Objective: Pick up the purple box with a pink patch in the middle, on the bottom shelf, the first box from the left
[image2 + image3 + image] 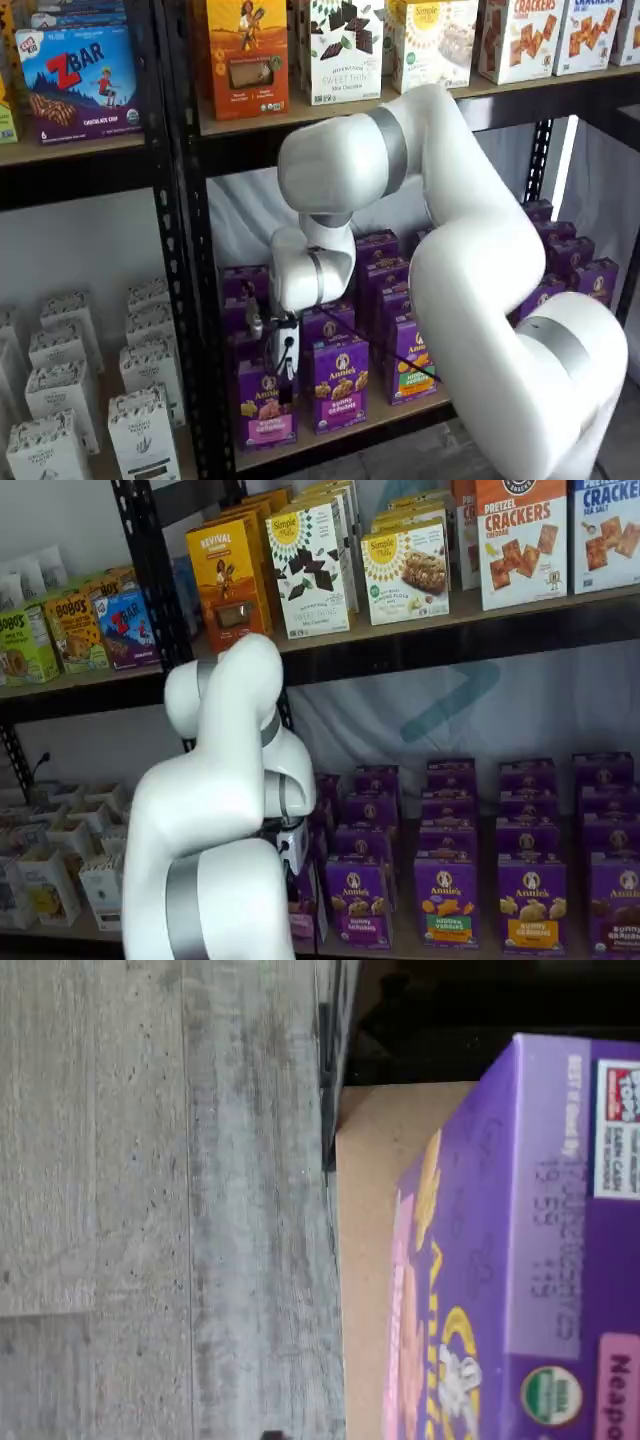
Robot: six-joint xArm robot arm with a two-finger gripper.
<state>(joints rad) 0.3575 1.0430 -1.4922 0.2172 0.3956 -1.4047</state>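
Note:
The purple box (265,408) stands upright at the left end of the bottom shelf (330,432), its pink label band facing out. In the wrist view the purple box (520,1260) fills one side, showing its top flap with a date stamp, and it sits on the tan shelf board (365,1240). My gripper (284,360) hangs right at the box's top, white body above and dark parts against the carton. The fingers are wide open, and I cannot tell if they touch the box. In a shelf view the arm hides most of the gripper (295,848) and the box (303,905).
More purple Annie's cartons (337,385) stand in rows to the right of the box. A black perforated upright (187,300) rises just left of it. White cartons (140,430) fill the neighbouring bay. The upper shelf (330,108) carries snack boxes. Grey floor (160,1200) lies below the shelf edge.

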